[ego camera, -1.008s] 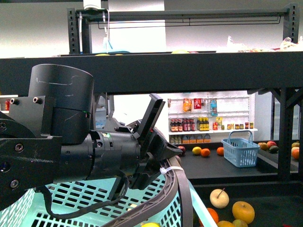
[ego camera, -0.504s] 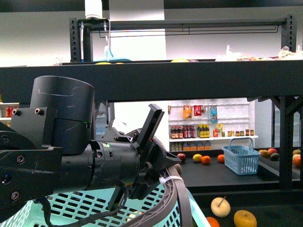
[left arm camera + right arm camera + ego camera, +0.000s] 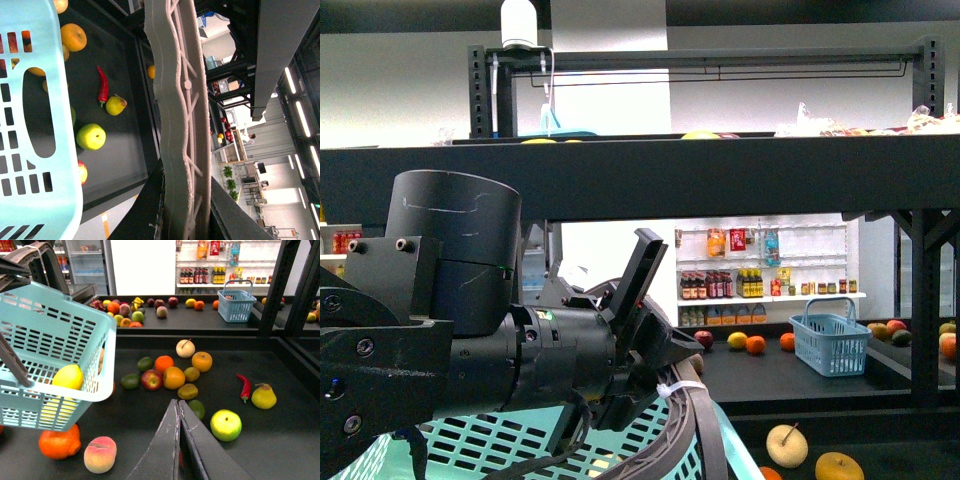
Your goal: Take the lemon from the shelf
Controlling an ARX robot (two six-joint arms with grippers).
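Turquoise basket [image 3: 470, 435] hangs from my left end effector [image 3: 655, 355], front | left wrist: clenched round its handle [image 3: 177, 125], carrying it ready for fruit | right wrist: right end effector [image 3: 178, 407] clenched, empty, above shelf [image 3: 290, 440]; lemon [image 3: 67, 376] lies inside basket.

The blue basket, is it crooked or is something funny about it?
Yes. The basket hangs tilted above the shelf, held only by its handle in the left pincer, with a lemon inside near the lower wall.
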